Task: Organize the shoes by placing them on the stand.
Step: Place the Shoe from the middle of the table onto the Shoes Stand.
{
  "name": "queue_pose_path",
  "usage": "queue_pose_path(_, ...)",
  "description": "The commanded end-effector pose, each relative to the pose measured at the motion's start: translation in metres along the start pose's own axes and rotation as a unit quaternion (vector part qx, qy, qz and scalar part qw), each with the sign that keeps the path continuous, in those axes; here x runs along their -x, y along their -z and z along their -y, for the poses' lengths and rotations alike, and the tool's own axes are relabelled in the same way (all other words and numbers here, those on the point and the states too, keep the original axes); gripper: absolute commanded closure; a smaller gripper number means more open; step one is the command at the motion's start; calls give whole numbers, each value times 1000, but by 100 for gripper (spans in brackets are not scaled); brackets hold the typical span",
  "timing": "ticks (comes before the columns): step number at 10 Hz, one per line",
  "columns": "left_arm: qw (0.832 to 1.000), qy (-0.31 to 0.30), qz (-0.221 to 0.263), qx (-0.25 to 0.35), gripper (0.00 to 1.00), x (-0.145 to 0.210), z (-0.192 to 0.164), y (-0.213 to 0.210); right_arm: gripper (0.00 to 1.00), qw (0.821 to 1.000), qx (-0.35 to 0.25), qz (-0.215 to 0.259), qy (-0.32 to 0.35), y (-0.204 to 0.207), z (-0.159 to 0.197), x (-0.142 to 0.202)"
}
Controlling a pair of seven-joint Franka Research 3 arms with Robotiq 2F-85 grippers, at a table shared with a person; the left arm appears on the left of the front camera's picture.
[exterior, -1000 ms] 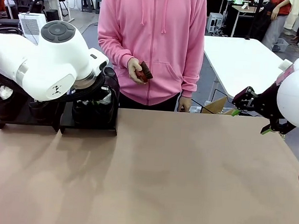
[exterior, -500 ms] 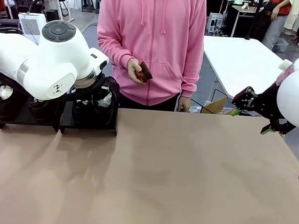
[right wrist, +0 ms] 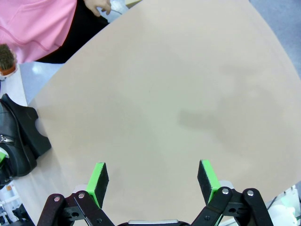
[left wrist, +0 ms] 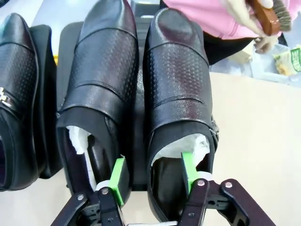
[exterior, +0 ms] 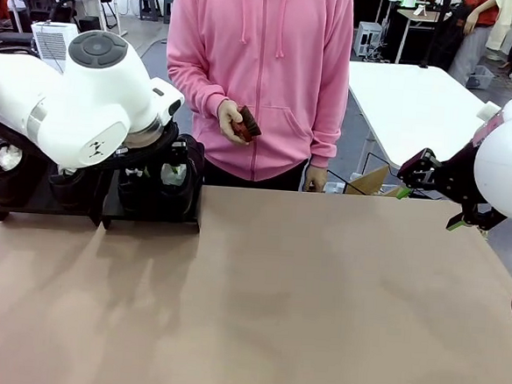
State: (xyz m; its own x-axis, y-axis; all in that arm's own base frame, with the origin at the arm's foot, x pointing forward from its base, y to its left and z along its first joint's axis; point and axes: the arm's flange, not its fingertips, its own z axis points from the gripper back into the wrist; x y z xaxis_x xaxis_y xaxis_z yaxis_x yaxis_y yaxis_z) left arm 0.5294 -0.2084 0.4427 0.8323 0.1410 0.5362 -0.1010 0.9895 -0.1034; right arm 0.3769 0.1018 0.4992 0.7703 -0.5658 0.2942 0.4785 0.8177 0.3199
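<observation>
Two glossy black shoes stuffed with white paper sit side by side on the black stand, toes pointing away from me. A third shoe lies to their left. My left gripper is open at their heels: one green pad is between the two shoes, the other pad is inside the right-hand shoe, and that shoe's inner heel wall stands free between them. In the front view my left arm covers part of the stand. My right gripper hangs open over bare table.
A person in a pink hoodie stands at the far edge holding a brown brush in one hand. My right gripper hovers over the table's right side. A shoe shows at the left of the right wrist view.
My left gripper's jaws have spread apart, letting go of the right-hand shoe's heel wall, and the arm has risen slightly. The right arm and the person have stayed still.
</observation>
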Motion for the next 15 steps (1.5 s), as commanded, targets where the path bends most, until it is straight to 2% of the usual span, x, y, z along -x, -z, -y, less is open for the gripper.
queue_pose_path(1, 999, -2, 38, -11, 39, 3, 2, -21, 0, 1000, -10, -6, -5, -1, 2, -2)
queue_pose_path(3, 999, 4, 38, 20, 39, 8, 4, -44, 0, 1000, -10, -6, -5, -1, 2, -2)
queue_pose_path(7, 999, -11, 50, 12, 39, 19, 0, -83, 0, 1000, -10, -6, -5, -1, 2, -2)
queue_pose_path(8, 999, 3, 46, 18, 39, 9, 13, -63, 0, 1000, -10, -6, -5, -1, 2, -2)
queue_pose_path(15, 999, 3, 46, 18, 39, 9, 13, -63, 0, 1000, -10, -6, -5, -1, 2, -2)
